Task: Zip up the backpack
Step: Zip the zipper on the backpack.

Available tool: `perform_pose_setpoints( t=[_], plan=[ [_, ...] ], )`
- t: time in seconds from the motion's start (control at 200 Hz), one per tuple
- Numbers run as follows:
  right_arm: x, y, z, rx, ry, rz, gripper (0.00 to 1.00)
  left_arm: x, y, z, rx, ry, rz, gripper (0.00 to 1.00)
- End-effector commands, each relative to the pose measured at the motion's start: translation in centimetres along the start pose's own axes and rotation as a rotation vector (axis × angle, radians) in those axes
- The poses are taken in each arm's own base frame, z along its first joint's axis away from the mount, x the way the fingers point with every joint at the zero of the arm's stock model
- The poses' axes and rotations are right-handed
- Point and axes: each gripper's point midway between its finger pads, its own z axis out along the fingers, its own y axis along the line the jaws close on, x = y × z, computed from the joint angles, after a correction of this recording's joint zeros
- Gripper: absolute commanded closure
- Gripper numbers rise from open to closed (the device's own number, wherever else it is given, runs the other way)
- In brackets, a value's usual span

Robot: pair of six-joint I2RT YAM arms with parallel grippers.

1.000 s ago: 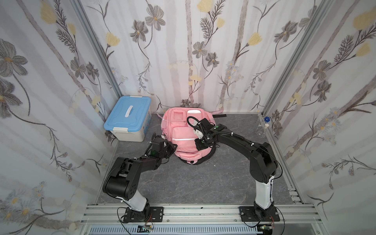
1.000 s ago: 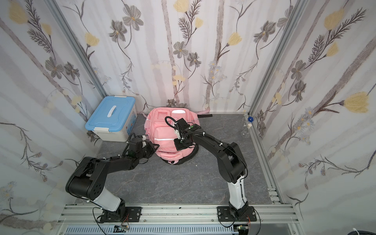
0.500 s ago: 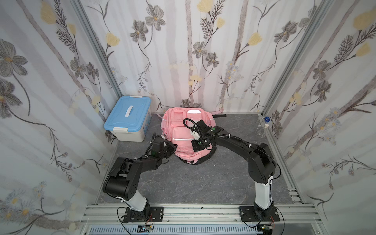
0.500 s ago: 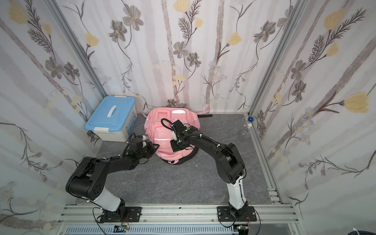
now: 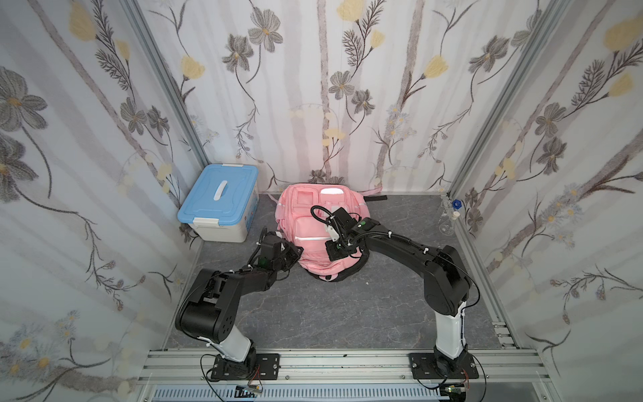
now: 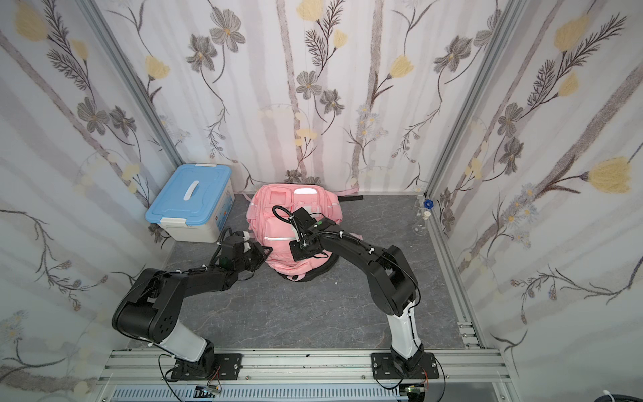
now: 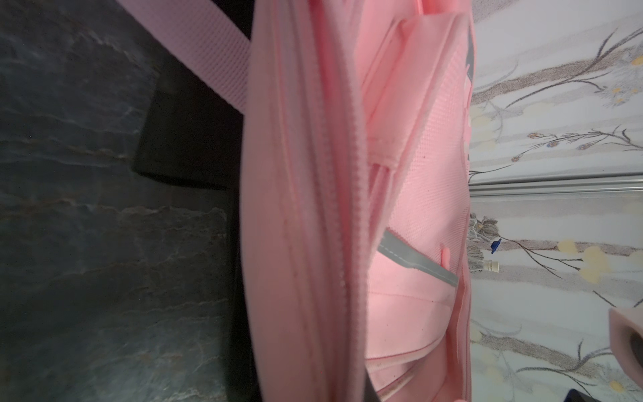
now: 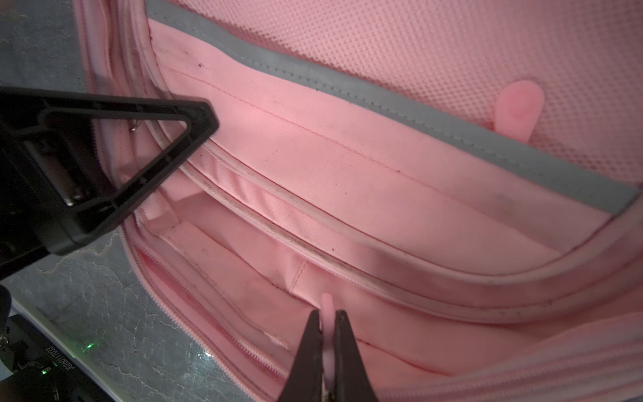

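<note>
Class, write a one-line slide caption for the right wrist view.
Right end effector shut on the pink zipper pull of the backpack, compartment not yet zipped.

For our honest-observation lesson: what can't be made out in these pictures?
- Right wrist view: zipper slider, hidden under the right gripper pinching the pink pull tab.
- Both top views: what, if anything, the left gripper holds, hidden against the pink fabric backpack.
- Top view: label on the blue-lidded plastic box, too small.

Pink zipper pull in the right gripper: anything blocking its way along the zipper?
Nothing lies on the open zipper teeth near the pink zipper pull, pinched in the shut right gripper. Farther along, the left gripper sits against the pink fabric backpack beside them.
</note>
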Motion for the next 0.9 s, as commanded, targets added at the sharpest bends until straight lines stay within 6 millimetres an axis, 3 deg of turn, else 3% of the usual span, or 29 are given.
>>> perform_pose_setpoints(
  t=[0.0, 0.33, 0.674, 0.894],
  plan=[
    [-2.1, 1.6, -1.5, -0.065, -0.108, 0.002, 1.00, 0.5, -0.2, 0.0, 0.008, 0.022, 0.036, 1.00],
    [-1.3, 2.0, -2.4, -0.115, -0.138, 0.008, 1.00, 0.7, -0.1, 0.1, 0.004, 0.027, 0.033, 1.00],
    [-0.8, 4.1, -2.0, -0.183, -0.130, -0.003, 1.00, 0.8, -0.2, 0.0, 0.004, 0.026, 0.035, 1.00],
    [0.0, 1.5, -2.4, -0.043, -0.127, -0.024, 1.00, 0.8, -0.2, -0.2, -0.002, 0.020, 0.036, 1.00]
  ],
)
